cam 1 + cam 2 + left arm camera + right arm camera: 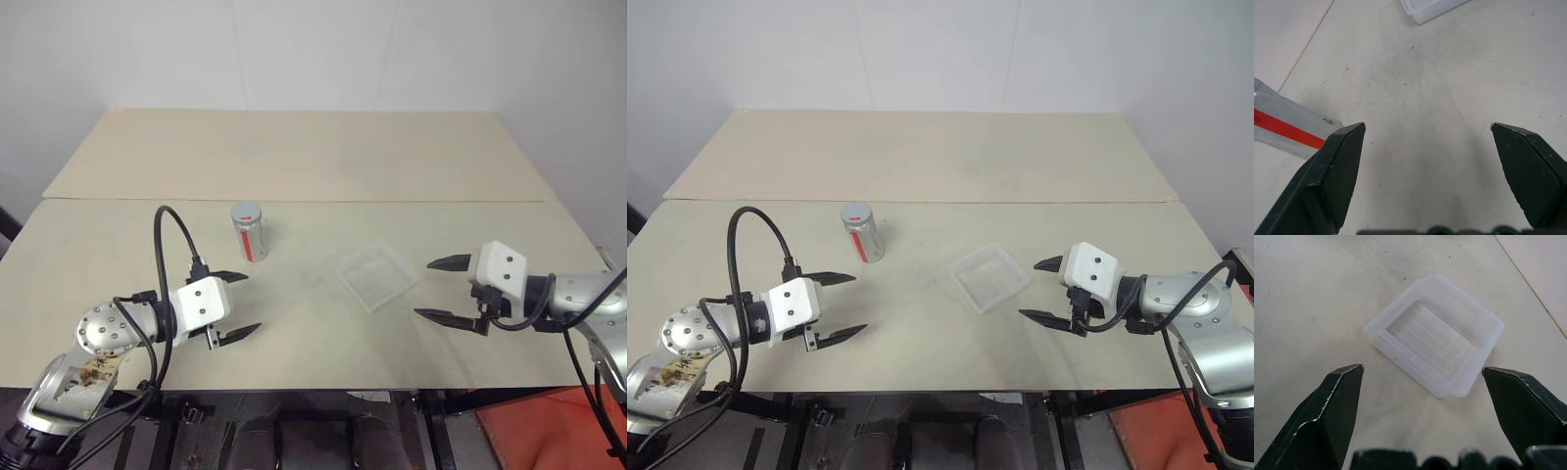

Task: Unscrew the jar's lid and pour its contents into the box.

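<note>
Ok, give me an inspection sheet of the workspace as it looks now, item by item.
Surface: beige table, seam across the back.
Job's things: jar upright, lid on; box flat beside it, apart, nothing seen in it.
Clutter: nothing seen.
Grippers: left gripper open, near the jar, not touching; right gripper open, beside the box, apart.
Cables: black cable looping over left wrist.
Surroundings: white wall; something orange below, at the robot's right.

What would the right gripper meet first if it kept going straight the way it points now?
Most likely the box: the open right gripper points at it across bare table. Depth is unclear, so it might touch the table just short of it.
</note>
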### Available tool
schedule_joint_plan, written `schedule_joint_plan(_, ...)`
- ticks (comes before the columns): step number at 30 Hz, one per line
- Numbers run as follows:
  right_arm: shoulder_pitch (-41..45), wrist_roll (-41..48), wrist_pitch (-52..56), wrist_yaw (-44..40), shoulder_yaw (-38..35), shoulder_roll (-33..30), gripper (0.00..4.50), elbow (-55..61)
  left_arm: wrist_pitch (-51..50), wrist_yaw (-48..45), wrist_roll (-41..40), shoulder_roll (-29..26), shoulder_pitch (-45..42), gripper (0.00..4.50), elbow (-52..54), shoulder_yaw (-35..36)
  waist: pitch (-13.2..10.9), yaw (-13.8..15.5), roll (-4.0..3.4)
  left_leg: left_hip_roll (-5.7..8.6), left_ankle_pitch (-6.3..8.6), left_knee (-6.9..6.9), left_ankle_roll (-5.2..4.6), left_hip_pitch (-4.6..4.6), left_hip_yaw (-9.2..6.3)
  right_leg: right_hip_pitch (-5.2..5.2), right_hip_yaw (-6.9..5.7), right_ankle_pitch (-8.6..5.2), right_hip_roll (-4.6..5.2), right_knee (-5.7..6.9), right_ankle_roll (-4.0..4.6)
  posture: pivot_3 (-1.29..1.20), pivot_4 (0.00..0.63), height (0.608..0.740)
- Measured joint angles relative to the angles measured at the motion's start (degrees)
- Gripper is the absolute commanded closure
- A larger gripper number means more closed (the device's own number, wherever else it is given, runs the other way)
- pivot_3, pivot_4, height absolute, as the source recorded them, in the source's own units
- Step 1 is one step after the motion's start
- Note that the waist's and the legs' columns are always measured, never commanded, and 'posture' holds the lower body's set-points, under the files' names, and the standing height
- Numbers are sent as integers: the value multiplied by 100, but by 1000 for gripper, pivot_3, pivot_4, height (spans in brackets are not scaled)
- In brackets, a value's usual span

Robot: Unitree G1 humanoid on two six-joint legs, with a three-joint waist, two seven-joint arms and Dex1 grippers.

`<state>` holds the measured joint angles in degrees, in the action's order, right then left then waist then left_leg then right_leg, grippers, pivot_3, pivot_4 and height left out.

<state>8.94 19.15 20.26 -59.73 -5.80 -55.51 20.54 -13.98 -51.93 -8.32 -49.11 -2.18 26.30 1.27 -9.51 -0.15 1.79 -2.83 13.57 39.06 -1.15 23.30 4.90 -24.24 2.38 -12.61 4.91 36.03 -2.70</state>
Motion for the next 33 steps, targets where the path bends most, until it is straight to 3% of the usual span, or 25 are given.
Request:
schedule_joint_plan(9, 81, -1, -1, 0, 0, 2, 0, -41, 46, 76, -20, 51, -3, 33, -44, 50, 0, -1, 0, 0, 0, 0, 0, 0, 0, 0, 0, 0, 0, 0, 0, 0, 150, 740)
schedule_joint_plan(18, -33, 14, 0, -23, -36, -1, 0, -6, 260, 302, -530, 570, 488, 33, -132, 969, 0, -22, 0, -1, 0, 0, 0, -2, 0, 2, 0, 0, 1, 0, 0, 0, 150, 740)
schedule_joint_plan(24, -15, 14, 0, -34, -37, -3, 0, 15, 580, 1247, -421, 1749, 390, 33, -486, 847, 1, 11, 3, 1, 0, 3, 0, -2, -1, 6, 0, 4, 2, 0, -1, 0, 150, 740)
schedule_joint_plan(33, -42, 15, 5, -37, -53, -8, 0, 30, 537, 1555, -102, 1731, 521, 33, -326, 739, 2, -10, 3, 0, 0, 2, 0, -3, -1, 4, 0, 3, 1, 0, -1, 0, 150, 740)
